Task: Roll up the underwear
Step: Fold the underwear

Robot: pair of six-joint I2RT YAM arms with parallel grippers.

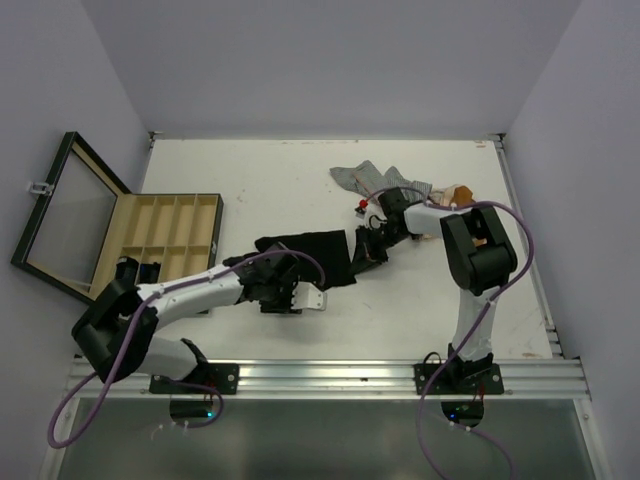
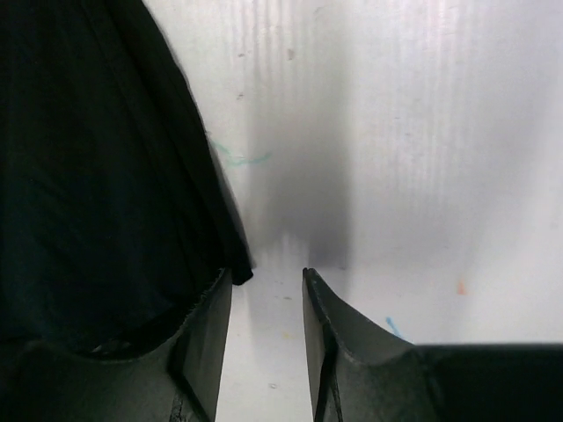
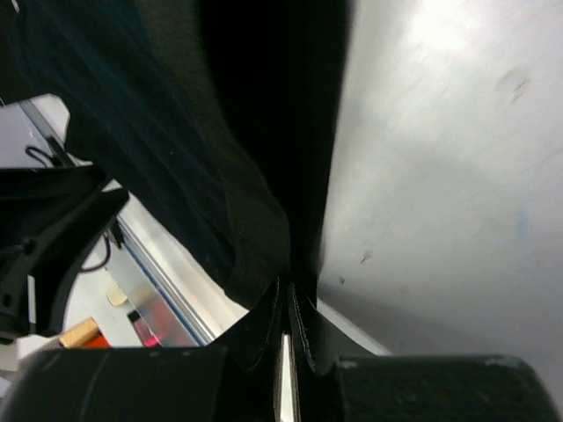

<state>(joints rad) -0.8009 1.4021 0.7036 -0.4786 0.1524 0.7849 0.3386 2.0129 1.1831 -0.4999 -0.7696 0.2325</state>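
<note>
Progress: early, by our reading. The black underwear (image 1: 310, 255) lies spread out near the middle of the table (image 1: 260, 170), between the two arms, with no roll formed that we can see. The right end effector (image 3: 290, 294) is pinched nearly closed on the right edge of that cloth. The left end effector (image 2: 268, 280) stands partly open with only bare table between its fingers. The black cloth brushes the outside of one finger but is not gripped.

We judge that the whole roll on this piece is yet to be made. A grey striped garment (image 1: 365, 178) and an orange-brown garment (image 1: 462, 193) sit crumpled at the far right, unrolled.

Hard to make out: the right arm covers part of that pile, so we cannot count the pieces in it. The wooden box (image 1: 218, 232) stands open at the left. Something dark sits in its near compartments, partly behind the left arm, and we cannot say what it is. Both wrist views show black fabric with little detail.
</note>
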